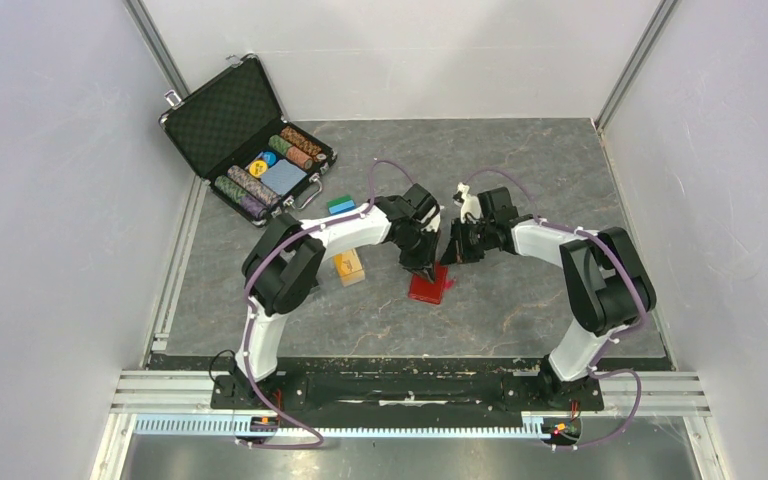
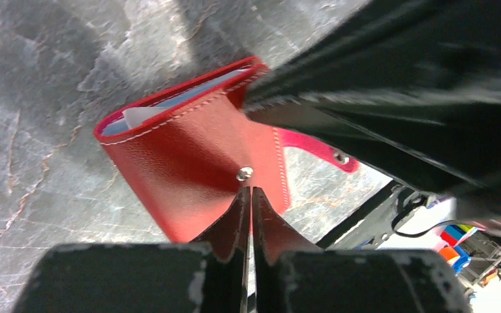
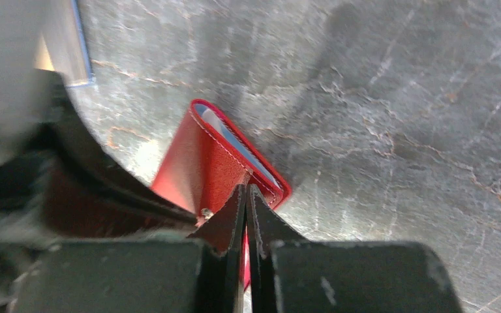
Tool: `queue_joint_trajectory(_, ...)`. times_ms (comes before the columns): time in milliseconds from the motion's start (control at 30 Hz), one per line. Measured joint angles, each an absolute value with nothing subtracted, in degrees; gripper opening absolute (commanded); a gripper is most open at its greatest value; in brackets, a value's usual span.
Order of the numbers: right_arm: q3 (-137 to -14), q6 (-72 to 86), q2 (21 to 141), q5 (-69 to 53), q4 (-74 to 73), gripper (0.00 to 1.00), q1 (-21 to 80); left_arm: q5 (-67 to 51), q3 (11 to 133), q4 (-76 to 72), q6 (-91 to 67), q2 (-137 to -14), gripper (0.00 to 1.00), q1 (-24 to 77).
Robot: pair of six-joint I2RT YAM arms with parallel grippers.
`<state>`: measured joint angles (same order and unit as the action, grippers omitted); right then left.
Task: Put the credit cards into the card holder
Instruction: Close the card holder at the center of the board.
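Observation:
The red card holder [image 1: 431, 289] lies on the table between both arms. It is folded, and the edge of a pale grey-blue credit card [image 2: 184, 96] shows in its mouth, also seen in the right wrist view [image 3: 251, 155]. My left gripper [image 2: 248, 190] is shut with nothing between its fingers, its tips right at the metal snap [image 2: 244, 173] on the card holder [image 2: 182, 163]. The clasp strap [image 2: 316, 147] sticks out sideways. My right gripper [image 3: 246, 188] is shut too, tips against the stitched edge of the card holder [image 3: 199, 156]. Orange-gold credit cards [image 1: 348, 267] lie to the left.
An open black chip case [image 1: 228, 118] with rows of poker chips stands at the back left. A small blue and green item [image 1: 340, 205] lies behind the left arm. The two grippers [image 1: 426, 270] [image 1: 451, 252] sit very close together over the card holder.

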<state>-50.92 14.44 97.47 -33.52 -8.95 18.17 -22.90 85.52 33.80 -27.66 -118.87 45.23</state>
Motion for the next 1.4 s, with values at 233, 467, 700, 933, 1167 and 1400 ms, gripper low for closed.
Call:
queue_joint_trajectory(233,-51.4,13.4,99.5,-32.0,-10.2,0.00,18.1,-26.6,86.3,29.6,-27.6,-118.0,0.20,45.8)
queue_joint_trajectory(467,-51.4,13.2,99.5,-32.0,-10.2,0.00,18.2,-29.1,86.8,26.6,-27.8,-116.7,0.27,46.7)
queue_joint_trajectory(700,-51.5,13.3,99.5,-32.0,-10.2,0.00,18.2,-25.6,90.2,28.9,-27.7,-116.8,0.35,49.7)
queue_joint_trajectory(933,-51.5,13.3,99.5,-31.9,-10.1,0.00,18.1,-22.0,92.8,33.1,-27.7,-119.0,0.38,50.2)
queue_joint_trajectory(1167,-51.5,13.8,99.5,-31.6,-10.1,0.00,17.9,-20.8,94.2,34.8,-27.6,-120.0,0.15,50.5)
queue_joint_trajectory(1400,-51.5,13.9,99.5,-31.4,-10.2,0.00,17.7,-19.1,94.5,35.4,-27.3,-120.4,0.31,50.6)
